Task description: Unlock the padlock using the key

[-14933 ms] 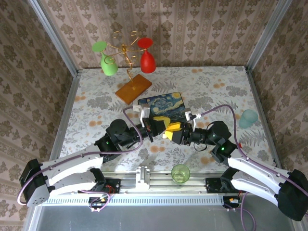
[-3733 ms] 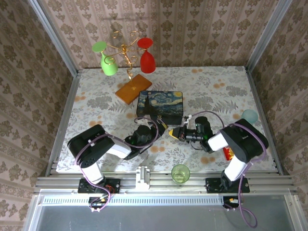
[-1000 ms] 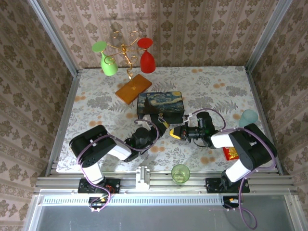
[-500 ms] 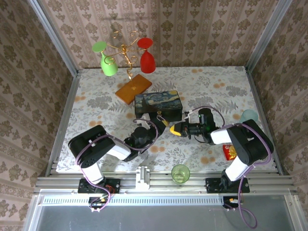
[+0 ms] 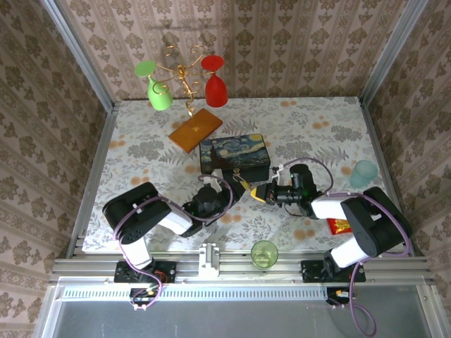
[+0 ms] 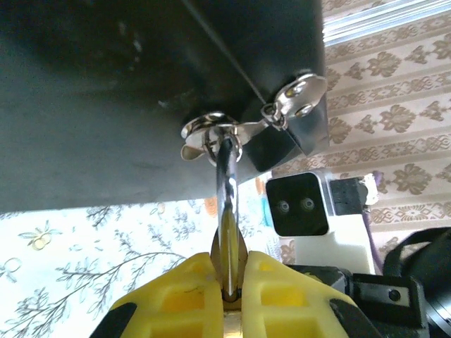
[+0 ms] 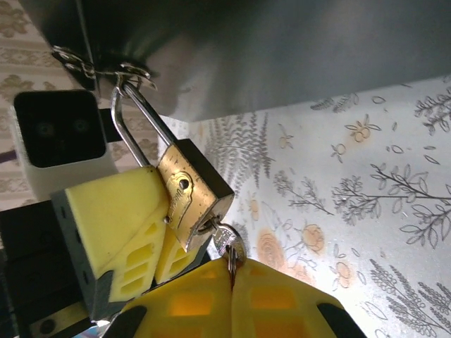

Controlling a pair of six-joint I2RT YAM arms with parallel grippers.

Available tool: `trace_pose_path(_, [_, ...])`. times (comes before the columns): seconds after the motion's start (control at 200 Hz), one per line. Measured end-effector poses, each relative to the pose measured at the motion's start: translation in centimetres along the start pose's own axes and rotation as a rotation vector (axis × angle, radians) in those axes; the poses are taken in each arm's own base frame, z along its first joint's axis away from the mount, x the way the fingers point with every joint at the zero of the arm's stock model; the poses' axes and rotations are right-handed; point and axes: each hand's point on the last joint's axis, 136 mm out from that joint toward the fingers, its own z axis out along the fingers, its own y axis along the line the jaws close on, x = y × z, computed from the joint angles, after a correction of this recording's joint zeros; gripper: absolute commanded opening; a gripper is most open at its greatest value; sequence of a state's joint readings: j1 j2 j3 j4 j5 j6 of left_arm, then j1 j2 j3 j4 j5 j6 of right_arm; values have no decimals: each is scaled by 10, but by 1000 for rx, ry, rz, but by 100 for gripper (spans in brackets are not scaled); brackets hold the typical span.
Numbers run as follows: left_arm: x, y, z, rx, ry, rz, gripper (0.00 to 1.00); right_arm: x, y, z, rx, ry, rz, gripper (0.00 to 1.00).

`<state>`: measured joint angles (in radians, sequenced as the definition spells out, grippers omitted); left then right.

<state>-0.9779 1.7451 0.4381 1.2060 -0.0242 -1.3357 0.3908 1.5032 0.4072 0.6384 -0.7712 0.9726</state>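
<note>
Two claws pinched tight, nose to nose, at the front of the starry-night box [image 5: 232, 151]!
Over on one side the left gripper [image 6: 229, 274] is clamped on the brass padlock [image 7: 192, 196], which hangs tilted by its silver shackle from the box's metal hasp [image 6: 225, 132], over the floral table [image 5: 310, 127]. Opposite, the right gripper [image 7: 231, 276] squeezes the key [image 7: 227, 243], whose blade meets the padlock's lower end, its bow right at the yellow fingertips.
</note>
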Motion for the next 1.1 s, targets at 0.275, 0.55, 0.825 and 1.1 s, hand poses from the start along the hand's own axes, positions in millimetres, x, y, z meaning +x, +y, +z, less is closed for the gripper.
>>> trace_pose_path(0.275, [-4,-3,1,10,-5,-2,0,-4,6,-2,29,-72,-43,0])
trace_pose_path(0.55, [-3,-4,-2,-5,9,25,0,4,10,0,4,-67,-43,4])
trace_pose_path(0.825, [-1,-9,-2,15,18,29,0,-9,5,-14,-6,-81,-66,23])
trace_pose_path(1.1, [4,2,-6,-7,37,28,0,-14,27,-36,-38,-129,-175,28])
